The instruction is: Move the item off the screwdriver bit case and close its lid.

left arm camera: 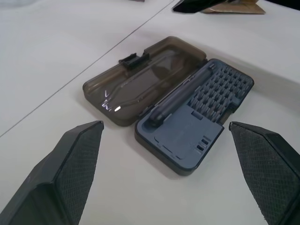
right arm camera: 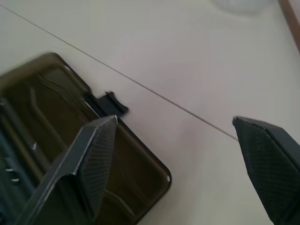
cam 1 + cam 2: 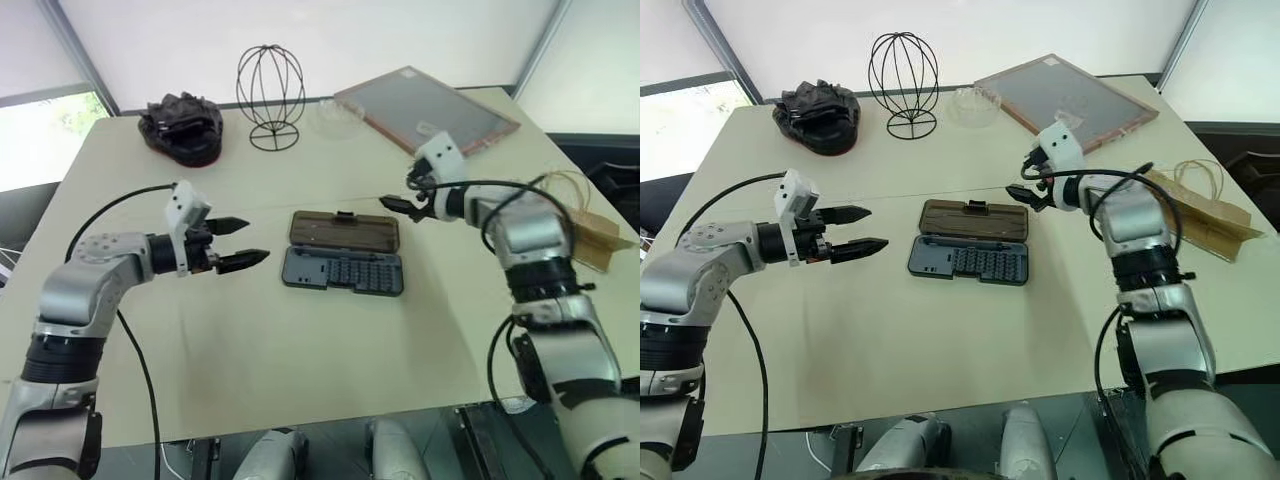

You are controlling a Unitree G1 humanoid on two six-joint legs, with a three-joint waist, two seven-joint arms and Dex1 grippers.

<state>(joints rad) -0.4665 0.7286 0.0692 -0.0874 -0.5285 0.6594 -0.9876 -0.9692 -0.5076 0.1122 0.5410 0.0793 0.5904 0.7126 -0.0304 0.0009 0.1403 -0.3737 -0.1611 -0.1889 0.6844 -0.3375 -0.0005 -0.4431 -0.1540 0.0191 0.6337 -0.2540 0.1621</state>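
Bit case [image 3: 343, 253] lies wide open mid-table, both halves flat: brown lid [image 3: 343, 231] on the far side w/ its black latch tab [image 3: 344, 214] on the far long edge, blue-grey tray [image 3: 343, 271] w/ rows of bits on the near side. Nothing on top of it. Paper bag [image 3: 1202, 217] sits well apart, over at the table's right edge, twine handles looped above it. Left gripper [image 3: 240, 243] hovers above the table just left of the case, fingers spread, holding nothing, pointing at the tray end. Right gripper [image 3: 404, 207] hangs at the lid's far right corner, jaws apart, empty; in the right wrist view one finger [image 2: 96, 159] is over the lid's corner, but can't tell if it touches. Along the table's far edge: lumpy black object [image 3: 182, 127] at left, wire dome stand [image 3: 270, 96] next to it, clear dish [image 3: 974, 104], then wood-framed grey board [image 3: 427, 107] toward the far right corner.
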